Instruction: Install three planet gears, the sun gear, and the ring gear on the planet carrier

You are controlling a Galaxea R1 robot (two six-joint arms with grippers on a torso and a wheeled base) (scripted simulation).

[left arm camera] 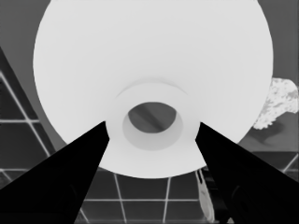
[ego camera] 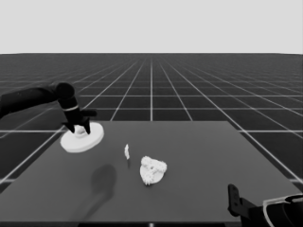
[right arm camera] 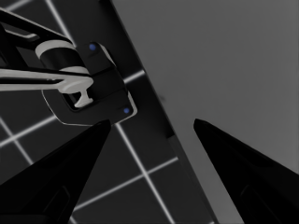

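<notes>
Two long black fingers of the left gripper (ego camera: 78, 128) stand either side of the raised hub of the larger round part (ego camera: 83, 138), the wide white flat disc with a small central hole. In the left wrist view the fingers (left arm camera: 70, 177) touch the collar's flanks, so I judge the hold closed on that hub. In the head view the disc appears tilted and lifted off the dark table (ego camera: 199, 161) at its far left corner, with a soft shadow nearer on the table, though how high it hangs I cannot tell.

Right of it and nearer sits the thin white piece (ego camera: 127, 151), upright, well apart from the disc. Just to the right of that, near the table's middle, lies the smaller round part (ego camera: 152, 171), a white disc carrying a cluster of small white toothed gears (ego camera: 154, 165); how many are seated is too small to count.

Parked at the near right corner, the right gripper (right arm camera: 149, 128) hangs with its fingers spread wide and nothing between them, over the table's edge and the floor grid.

To do this step well, I judge the disc should be levelled, carried right and nearer, clear of the thin piece, centred over the gears, then lowered straight so teeth mesh rather than jam.
</notes>
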